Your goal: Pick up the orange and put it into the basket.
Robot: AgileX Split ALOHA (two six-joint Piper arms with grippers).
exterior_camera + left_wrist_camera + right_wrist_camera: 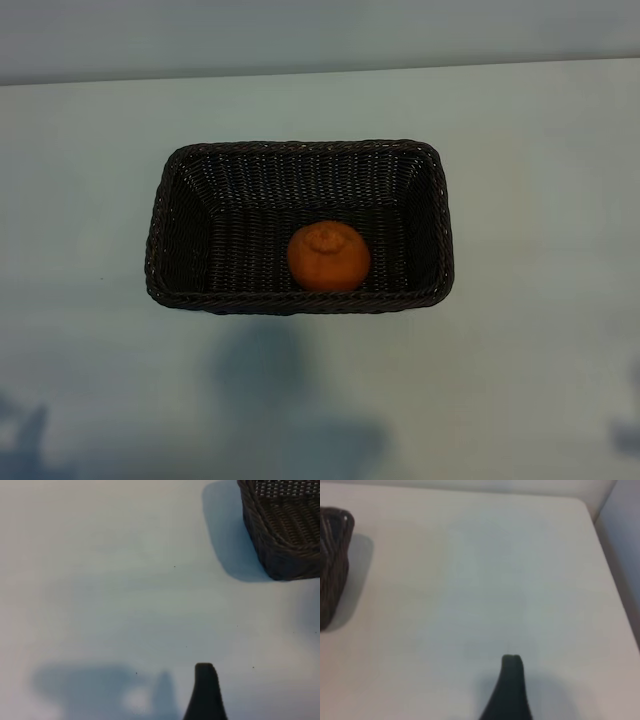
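Note:
The orange (328, 256) lies inside the dark brown woven basket (300, 147), against its near wall, stem end up. Neither gripper appears in the exterior view. In the left wrist view, one dark finger (205, 692) of my left gripper hangs over bare table, with a corner of the basket (285, 535) well away from it. In the right wrist view, one dark finger (509, 690) of my right gripper also hangs over bare table, and the basket's end (332, 565) is far off. Both grippers are shut and hold nothing.
The basket stands mid-table on a pale surface (520, 380). Arm shadows fall on the table in front of the basket. The right wrist view shows the table's side edge (609, 565) a little beyond that gripper.

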